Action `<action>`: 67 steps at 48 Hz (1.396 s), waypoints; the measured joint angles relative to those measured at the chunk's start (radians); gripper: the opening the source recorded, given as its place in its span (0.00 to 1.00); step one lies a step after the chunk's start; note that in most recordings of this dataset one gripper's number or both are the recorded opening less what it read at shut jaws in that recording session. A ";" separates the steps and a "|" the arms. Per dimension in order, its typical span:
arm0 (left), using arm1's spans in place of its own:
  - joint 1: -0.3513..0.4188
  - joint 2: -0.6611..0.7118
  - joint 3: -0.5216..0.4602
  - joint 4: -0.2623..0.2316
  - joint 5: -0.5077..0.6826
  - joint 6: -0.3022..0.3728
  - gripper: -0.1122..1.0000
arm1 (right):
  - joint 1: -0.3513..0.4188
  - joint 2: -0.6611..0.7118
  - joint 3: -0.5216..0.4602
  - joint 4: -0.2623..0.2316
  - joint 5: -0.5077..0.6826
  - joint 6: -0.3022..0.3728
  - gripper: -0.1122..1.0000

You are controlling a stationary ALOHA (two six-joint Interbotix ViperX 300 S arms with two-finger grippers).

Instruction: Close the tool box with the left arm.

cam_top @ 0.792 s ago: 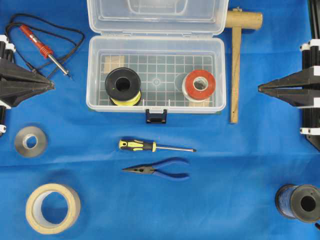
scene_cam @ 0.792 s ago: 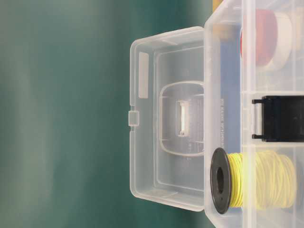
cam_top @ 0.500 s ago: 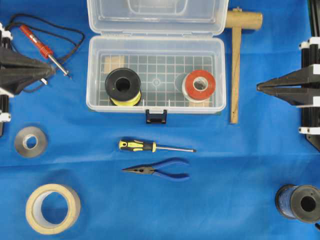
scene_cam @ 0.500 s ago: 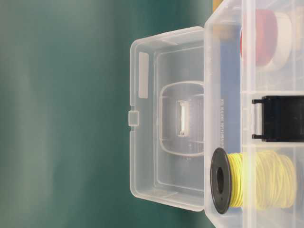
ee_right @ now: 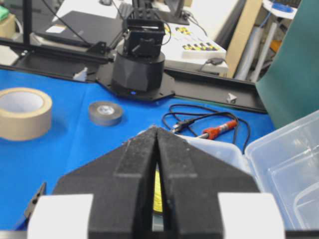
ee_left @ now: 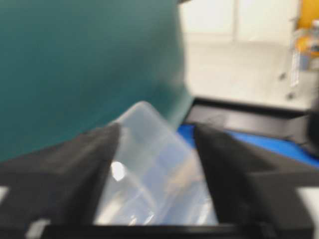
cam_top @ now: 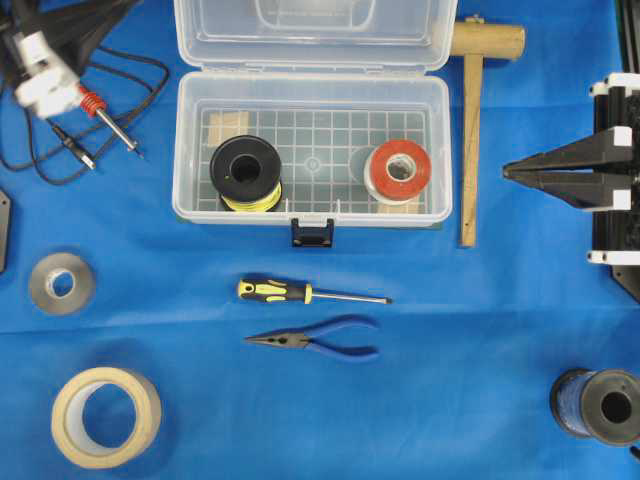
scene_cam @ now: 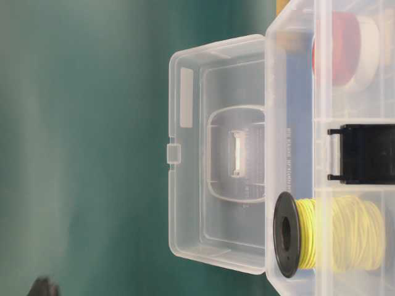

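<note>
Clear plastic box [cam_top: 312,150] stands open, lid [cam_top: 315,30] upright behind it. Left pincer [ee_left: 157,149], spread, sits up-left of the lid; right pincer [cam_top: 510,173], pressed together, rests right of the box.

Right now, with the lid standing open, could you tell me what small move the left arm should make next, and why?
Probably carry the left gripper on toward the back of the tool box, behind the raised lid. The lid stands open, the arm sits at the overhead view's top-left corner, and its wrist camera already frames the clear lid between open fingers. From behind, it could push the lid forward and down.
</note>
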 measured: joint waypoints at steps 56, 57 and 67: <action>0.222 0.681 -0.546 0.002 0.580 0.244 0.93 | -0.015 0.072 0.000 -0.002 0.020 0.000 0.10; 0.219 0.680 -0.549 0.002 0.588 0.244 0.93 | -0.015 0.072 0.000 0.000 0.021 0.000 0.10; 0.196 0.675 -0.577 0.003 0.673 0.247 0.93 | -0.015 0.072 0.000 0.000 0.023 0.000 0.10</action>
